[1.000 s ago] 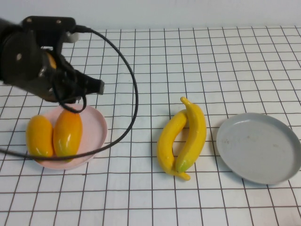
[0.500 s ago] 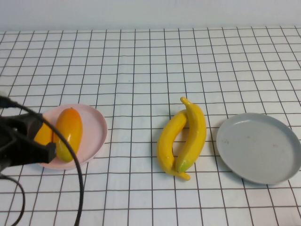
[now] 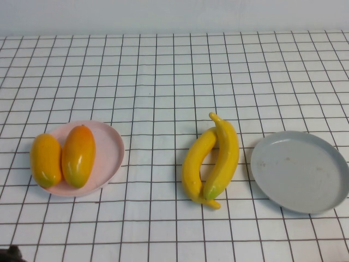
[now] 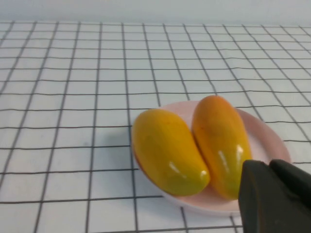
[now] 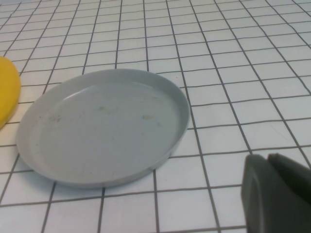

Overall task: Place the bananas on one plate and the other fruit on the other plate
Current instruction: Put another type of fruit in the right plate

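Two bananas (image 3: 197, 164) (image 3: 224, 153) lie side by side on the table's middle, touching each other. The grey plate (image 3: 300, 172) lies empty to their right. Two mango-like fruits (image 3: 46, 159) (image 3: 78, 155) lie side by side on the pink plate (image 3: 114, 147) at the left. My left gripper (image 4: 270, 164) is shut and empty, pulled back on the near side of the pink plate (image 4: 269, 141) and its fruits (image 4: 167, 151). My right gripper (image 5: 268, 158) is shut and empty, near the grey plate (image 5: 104, 126). Both arms are almost wholly outside the high view.
The table is covered by a white cloth with a black grid (image 3: 163, 71). A dark bit of the left arm (image 3: 8, 254) shows at the near left corner. A banana's yellow edge (image 5: 7, 92) shows beside the grey plate in the right wrist view.
My left arm has drawn back from over the pink plate toward the near left and left the high view. Both oval fruits stay on the pink plate.
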Motion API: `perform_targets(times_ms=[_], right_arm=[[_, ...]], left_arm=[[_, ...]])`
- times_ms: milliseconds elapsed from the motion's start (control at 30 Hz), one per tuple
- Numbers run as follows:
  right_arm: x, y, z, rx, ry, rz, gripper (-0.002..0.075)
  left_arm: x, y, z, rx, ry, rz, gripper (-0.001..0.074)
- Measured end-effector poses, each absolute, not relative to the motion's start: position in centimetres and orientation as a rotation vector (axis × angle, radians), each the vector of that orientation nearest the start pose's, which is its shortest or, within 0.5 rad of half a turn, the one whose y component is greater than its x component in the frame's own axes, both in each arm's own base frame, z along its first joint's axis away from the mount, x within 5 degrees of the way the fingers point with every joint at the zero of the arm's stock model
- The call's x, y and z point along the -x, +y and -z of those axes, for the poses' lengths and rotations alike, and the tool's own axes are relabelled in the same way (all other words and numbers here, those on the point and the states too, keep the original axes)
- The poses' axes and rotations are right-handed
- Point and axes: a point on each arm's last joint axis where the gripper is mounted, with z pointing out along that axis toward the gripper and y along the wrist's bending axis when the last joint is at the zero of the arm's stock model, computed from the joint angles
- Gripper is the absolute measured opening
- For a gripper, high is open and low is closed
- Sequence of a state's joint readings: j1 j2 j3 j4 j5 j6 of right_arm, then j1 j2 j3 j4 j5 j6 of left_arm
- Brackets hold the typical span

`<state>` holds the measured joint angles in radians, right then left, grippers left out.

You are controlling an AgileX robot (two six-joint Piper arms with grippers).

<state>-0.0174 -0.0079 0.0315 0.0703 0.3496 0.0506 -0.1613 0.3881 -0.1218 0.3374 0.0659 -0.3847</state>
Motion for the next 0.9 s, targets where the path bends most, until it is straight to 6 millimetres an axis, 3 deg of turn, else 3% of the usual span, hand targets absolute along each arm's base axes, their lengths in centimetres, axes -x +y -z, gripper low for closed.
perform_targets(times_ms=[267,633,900], right_arm=[[-5.3,0.1,-17.2,-0.108,1.854,-0.091,-0.0016],[-5.3,0.1,-17.2,-0.108,1.854,-0.091,-0.0016],[-5.3,0.1,-17.2,-0.108,1.854,-0.091,-0.0016]], left_arm=[[-6.7,-0.2,-19.1,-0.016,1.720,0.042,-0.0002],[-5.5,0.1,-18.0,-0.146,1.776,-0.113,-0.0002],[-5.3,0.2,-17.2,-0.137,1.869,-0.102,-0.0002]])
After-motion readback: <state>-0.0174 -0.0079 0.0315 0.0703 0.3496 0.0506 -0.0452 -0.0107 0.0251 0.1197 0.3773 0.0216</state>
